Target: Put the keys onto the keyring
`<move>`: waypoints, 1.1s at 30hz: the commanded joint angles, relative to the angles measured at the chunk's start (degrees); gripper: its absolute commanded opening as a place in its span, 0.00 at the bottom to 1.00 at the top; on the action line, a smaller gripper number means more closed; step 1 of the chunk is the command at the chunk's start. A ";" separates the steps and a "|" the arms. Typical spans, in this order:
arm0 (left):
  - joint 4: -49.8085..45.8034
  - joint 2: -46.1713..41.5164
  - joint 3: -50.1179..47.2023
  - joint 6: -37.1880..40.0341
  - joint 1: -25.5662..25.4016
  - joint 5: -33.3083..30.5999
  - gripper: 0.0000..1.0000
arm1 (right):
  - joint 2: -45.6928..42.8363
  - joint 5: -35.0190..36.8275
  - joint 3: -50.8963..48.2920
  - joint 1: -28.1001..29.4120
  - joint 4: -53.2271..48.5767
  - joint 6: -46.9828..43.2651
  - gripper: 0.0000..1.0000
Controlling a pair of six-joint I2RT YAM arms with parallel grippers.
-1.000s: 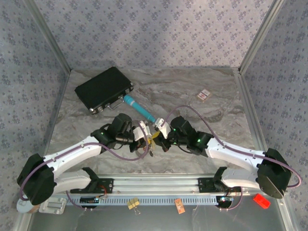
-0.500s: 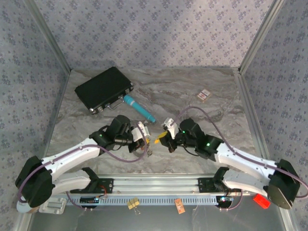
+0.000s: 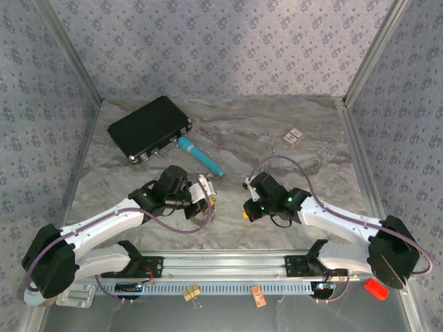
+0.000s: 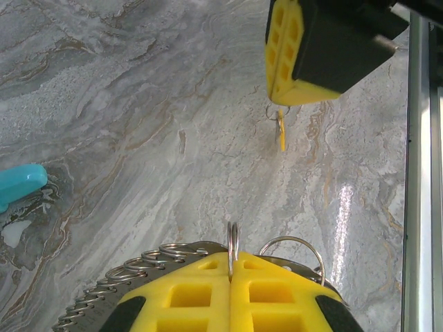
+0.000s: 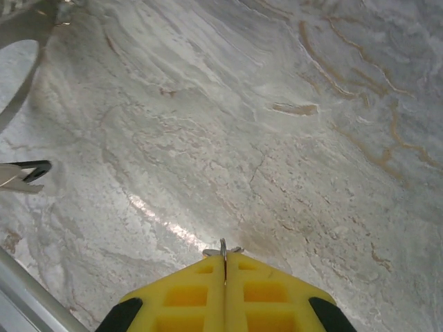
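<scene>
Pinching the keyring (image 4: 232, 238) by its thin metal ring, edge-up in closed jaws, the left gripper (image 4: 230, 266) faces the yellow key (image 4: 281, 131), dangling just ahead from the right gripper (image 5: 224, 263), whose jaws are clamped on it.

Teal tool (image 4: 21, 183) cut off at view's edge. Keyring (image 4: 232, 238) mostly hidden behind left gripper (image 4: 230, 268) pads. Yellow key (image 4: 280, 131) seen edge-on, shape too small to tell.

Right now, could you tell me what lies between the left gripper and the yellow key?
Nothing but bare marble table: in the left wrist view, the left gripper, shut on the keyring, faces the yellow key hanging from the right gripper.
</scene>
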 commanded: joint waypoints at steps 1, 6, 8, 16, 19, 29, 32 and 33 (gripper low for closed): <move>0.67 -1.70 -0.03 0.22 0.00 0.59 0.00 | 4.03 -2.56 4.66 -1.17 -4.23 2.58 0.00; 0.67 -2.34 -0.38 0.31 0.01 0.50 0.00 | 8.65 -4.52 7.28 -2.98 -4.63 1.92 0.00; 0.63 -2.25 -0.42 0.26 0.01 0.57 0.00 | 10.59 -4.81 7.99 -3.52 -4.54 1.32 0.00; 0.82 -2.12 -0.48 0.19 0.04 0.50 0.00 | 15.99 -7.34 9.90 -4.25 -0.46 1.64 0.00; 0.91 -2.25 -0.71 0.17 0.00 0.49 0.00 | 17.98 -7.85 10.62 -4.29 0.69 1.53 0.00; 0.92 -2.34 -0.81 0.26 0.05 0.27 0.00 | 22.67 -9.43 12.15 -4.43 2.89 1.66 0.01; 1.01 -2.25 -0.90 0.35 0.01 0.23 0.00 | 23.29 -9.63 12.16 -4.45 3.34 1.90 0.07; 1.00 -2.25 -0.89 0.35 0.02 0.22 0.00 | 23.55 -9.68 12.13 -4.39 3.53 1.98 0.08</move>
